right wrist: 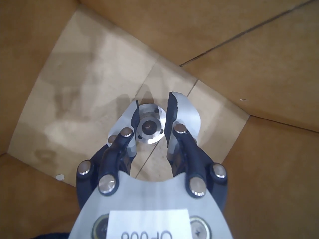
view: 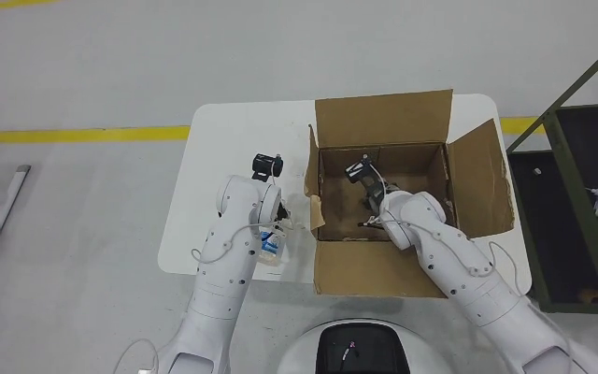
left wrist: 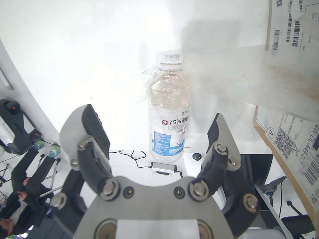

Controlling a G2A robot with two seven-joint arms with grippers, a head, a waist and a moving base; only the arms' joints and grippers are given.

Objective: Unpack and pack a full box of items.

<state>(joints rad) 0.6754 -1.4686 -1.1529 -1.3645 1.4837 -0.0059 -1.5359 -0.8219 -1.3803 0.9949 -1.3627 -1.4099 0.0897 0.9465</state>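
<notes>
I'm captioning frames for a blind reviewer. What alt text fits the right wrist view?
The right gripper is partly open around a small round metal flange, with its fingers on either side deep inside the cardboard box. The box's brown walls rise on every side of its pale floor.

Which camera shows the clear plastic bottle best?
Left wrist view: the clear plastic bottle shows whole, cap to base, on the white table ahead of the left gripper. Top view catches part under that arm; right wrist view faces inside the cardboard box.
</notes>
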